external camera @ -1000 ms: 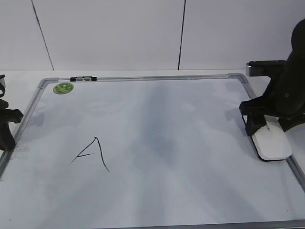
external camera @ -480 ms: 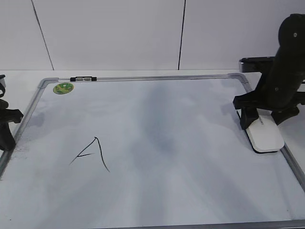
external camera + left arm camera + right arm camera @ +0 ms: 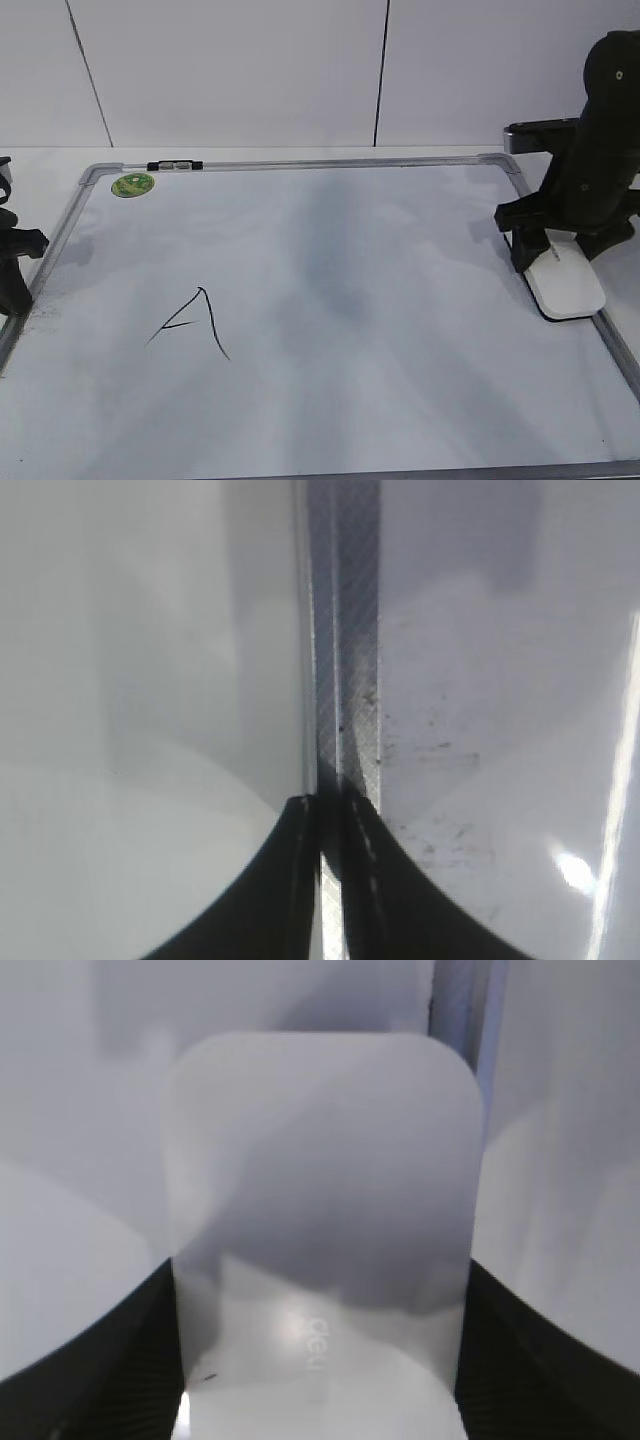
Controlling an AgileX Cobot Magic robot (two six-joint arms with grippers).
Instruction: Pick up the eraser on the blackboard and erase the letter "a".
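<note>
The board [image 3: 300, 164] is a white board with a silver frame, lying flat. The white eraser [image 3: 570, 287] lies at its right edge, partly over the frame. My right gripper [image 3: 560, 252] is shut on the eraser; in the right wrist view the eraser [image 3: 320, 1190] fills the gap between the two black fingers [image 3: 318, 1290]. No lowercase "a" shows; only a grey smear [image 3: 335, 290] marks the board's middle. My left gripper [image 3: 12, 272] is shut and empty over the board's left frame [image 3: 350, 680], its tips together [image 3: 335, 805].
A large capital "A" [image 3: 195, 320] is drawn at the board's left. A round green sticker [image 3: 133, 184] sits in the far left corner, with a small black-and-clear marker [image 3: 174, 165] on the far frame beside it. White wall panels stand behind the table.
My right gripper carried the eraser back and to the left along the board's right edge, then slightly right again. The left gripper has not moved.
</note>
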